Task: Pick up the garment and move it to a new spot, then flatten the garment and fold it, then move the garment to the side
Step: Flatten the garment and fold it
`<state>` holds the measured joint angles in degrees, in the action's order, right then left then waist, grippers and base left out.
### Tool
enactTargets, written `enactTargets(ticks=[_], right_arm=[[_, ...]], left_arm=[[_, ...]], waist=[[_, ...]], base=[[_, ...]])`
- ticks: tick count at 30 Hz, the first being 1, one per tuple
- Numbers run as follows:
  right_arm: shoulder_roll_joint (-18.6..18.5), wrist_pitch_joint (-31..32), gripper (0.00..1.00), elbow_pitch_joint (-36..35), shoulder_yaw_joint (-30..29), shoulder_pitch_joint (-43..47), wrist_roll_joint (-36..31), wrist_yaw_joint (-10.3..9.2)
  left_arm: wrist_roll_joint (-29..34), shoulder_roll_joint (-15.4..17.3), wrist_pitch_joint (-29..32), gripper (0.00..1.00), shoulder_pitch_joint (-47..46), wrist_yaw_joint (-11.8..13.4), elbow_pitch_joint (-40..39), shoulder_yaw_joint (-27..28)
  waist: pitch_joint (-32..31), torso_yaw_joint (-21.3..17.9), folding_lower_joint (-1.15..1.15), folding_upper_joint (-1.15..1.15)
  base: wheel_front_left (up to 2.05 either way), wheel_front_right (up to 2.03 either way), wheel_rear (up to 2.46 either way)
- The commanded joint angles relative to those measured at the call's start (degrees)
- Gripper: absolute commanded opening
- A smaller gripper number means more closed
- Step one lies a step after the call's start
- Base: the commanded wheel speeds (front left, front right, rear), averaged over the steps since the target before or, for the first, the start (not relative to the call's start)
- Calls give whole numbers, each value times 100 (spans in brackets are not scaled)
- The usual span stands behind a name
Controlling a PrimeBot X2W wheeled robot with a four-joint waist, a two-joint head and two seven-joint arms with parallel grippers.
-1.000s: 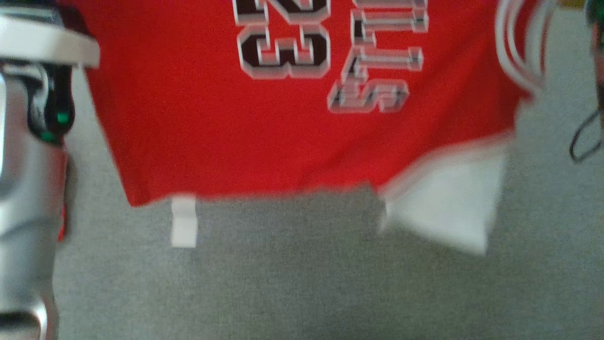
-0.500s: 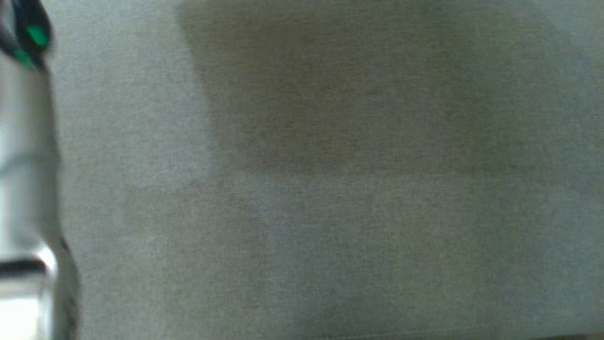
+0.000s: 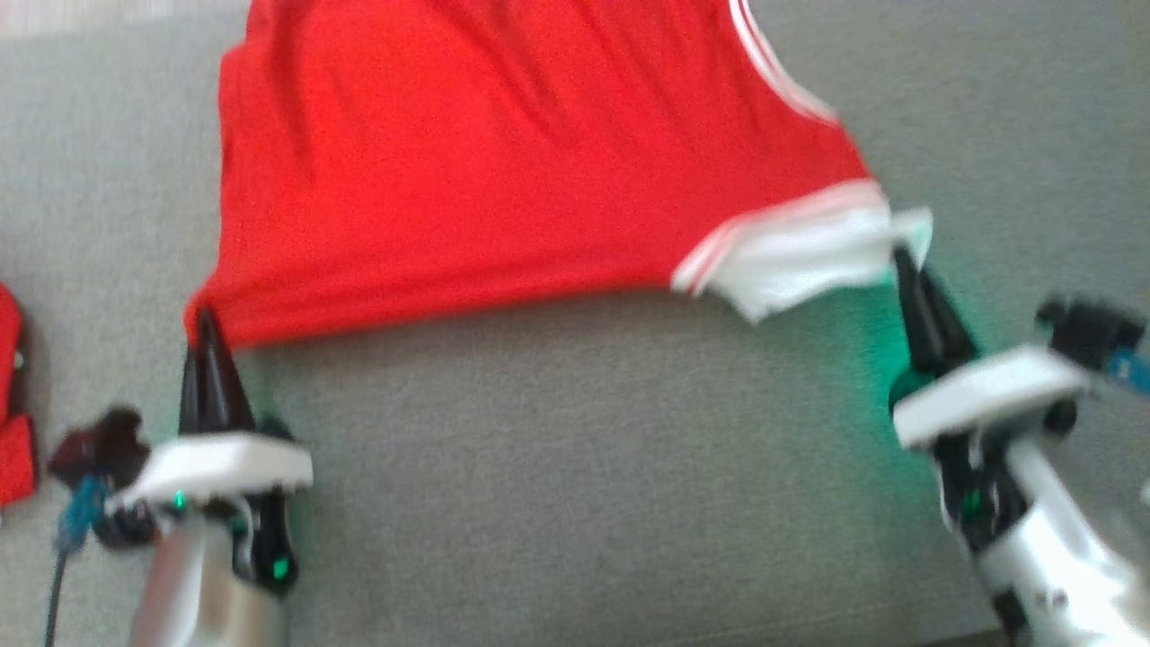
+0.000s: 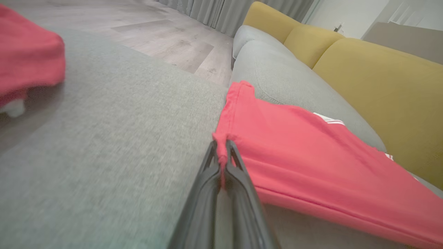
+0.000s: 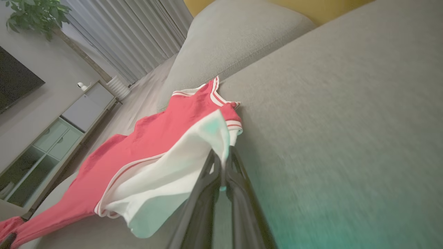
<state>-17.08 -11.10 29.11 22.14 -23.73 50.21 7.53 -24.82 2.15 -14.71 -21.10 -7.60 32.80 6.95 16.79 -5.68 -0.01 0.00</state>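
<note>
Left gripper [image 3: 205,322] is pressed shut, pinching the red hem corner of the garment [image 3: 503,171]; the left wrist view shows cloth squeezed between the fingers [image 4: 211,166]. Right gripper [image 3: 903,261] is also shut, pinching the white sleeve at the shoulder end. The garment's side edge is strung between my two grippers, sagging a bit in the middle. The rest of the garment lies away from me on the grey sofa seat [image 3: 584,467], plain red showing and wrinkled near the top.

Change: a second ago my head view had the printed lettering and the side edge, half a second ago only bare grey seat, and now both grippers and the side edge. That is mostly my two grippers bringing the garment down onto the seat. My guess is I'm laying it out at the new spot, with flattening next and the fold not started. Another red item [image 3: 11,404] sits at the seat's left edge, well apart.
</note>
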Motion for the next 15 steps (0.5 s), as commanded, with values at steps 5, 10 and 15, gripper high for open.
enactTargets(ticks=[5,10,15], right_arm=[[-257,-97,0,-679,-5,1090,341,-4],[-358,-7,0,-999,-63,1883,516,-4],[-335,28,0,-1402,-156,2203,651,-4]], left_arm=[[-15,84,-29,0,904,13,-397,272],[-174,76,-29,0,1698,12,-600,218],[-297,74,-29,0,2256,12,-933,-21]], waist=[[-564,-259,1,0],[-1008,-334,1,0],[-1203,-308,1,0]], base=[[0,0,0],[0,0,0],[0,0,0]])
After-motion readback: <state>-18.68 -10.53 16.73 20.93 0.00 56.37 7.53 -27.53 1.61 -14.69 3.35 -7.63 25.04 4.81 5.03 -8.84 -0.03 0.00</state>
